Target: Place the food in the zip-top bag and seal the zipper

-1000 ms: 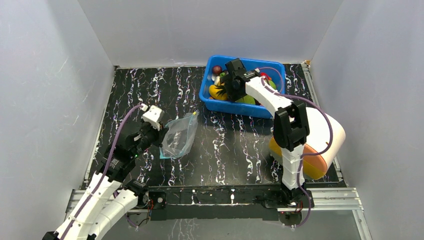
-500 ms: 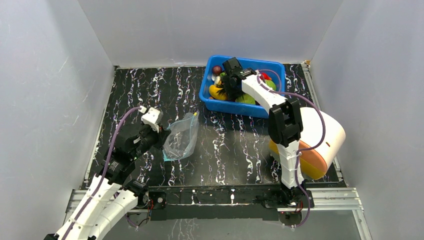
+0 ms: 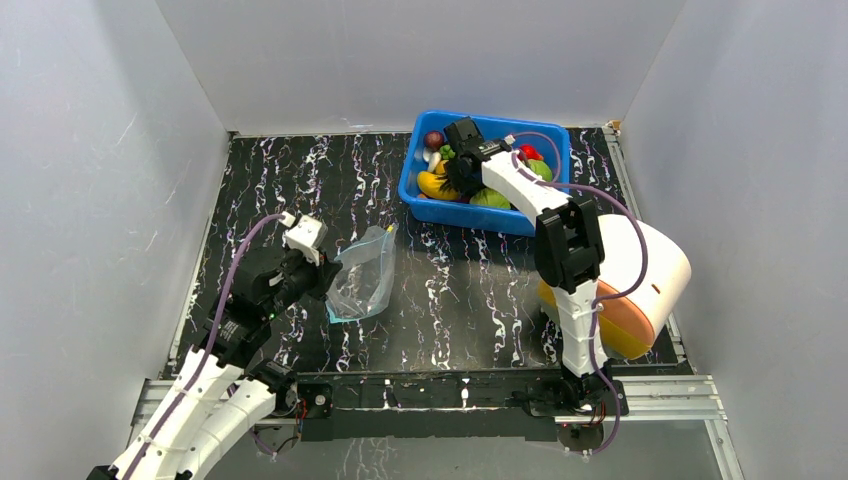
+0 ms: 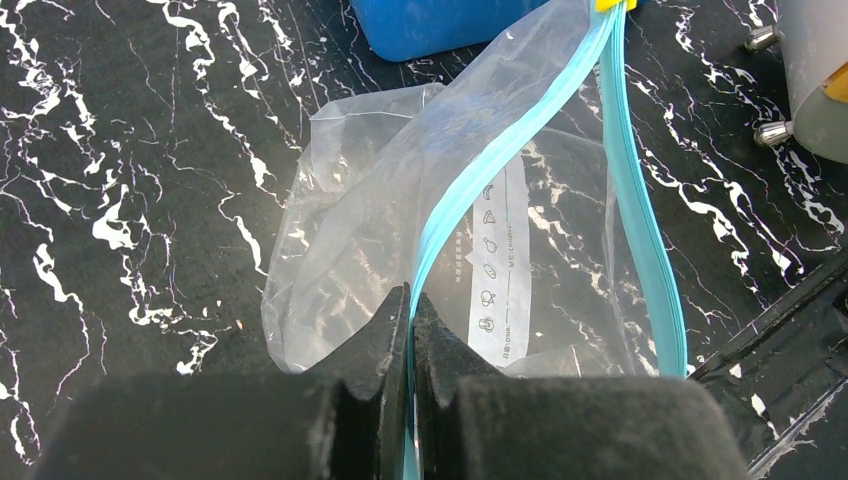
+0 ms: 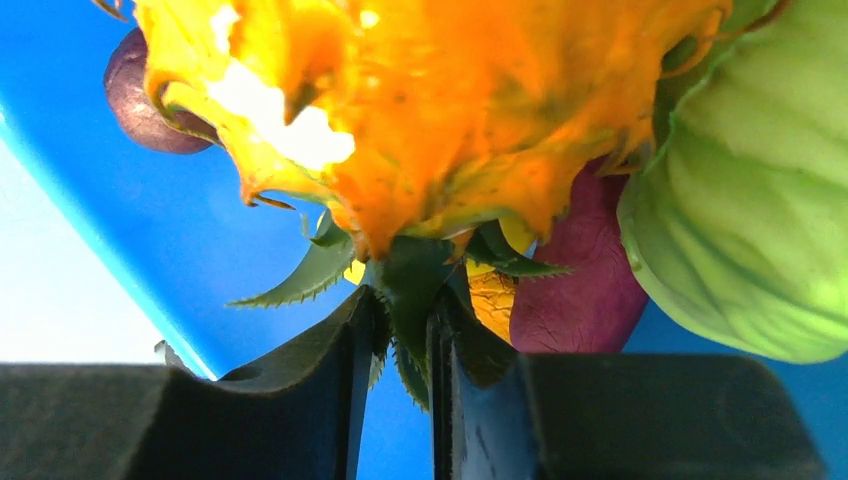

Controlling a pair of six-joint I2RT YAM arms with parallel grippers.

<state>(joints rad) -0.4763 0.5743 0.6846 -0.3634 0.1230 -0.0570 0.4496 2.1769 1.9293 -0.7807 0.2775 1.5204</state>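
Note:
The clear zip-top bag [image 3: 362,281] lies at the table's left middle, its mouth facing my left arm. My left gripper [image 4: 411,296] is shut on one side of the teal zipper [image 4: 470,190]; the other lip [image 4: 645,230] bows away, so the mouth gapes. The food sits in the blue bin [image 3: 480,216] at the back: a yellow banana [image 3: 433,185], a green cabbage [image 5: 750,200], a purple piece [image 5: 585,295] and an orange pineapple [image 5: 430,100]. My right gripper [image 5: 405,300] reaches down into the bin and is shut on the pineapple's green leaves [image 5: 415,265].
A large white and orange rounded object [image 3: 640,290] stands at the right, beside my right arm's base. The blue bin's front corner [image 4: 440,25] is just beyond the bag. A metal rail [image 3: 460,390] runs along the near edge.
My right gripper dipped further left into the bin and its jaws closed on the pineapple's leaves. The left gripper shifted the bag slightly right, still holding it.

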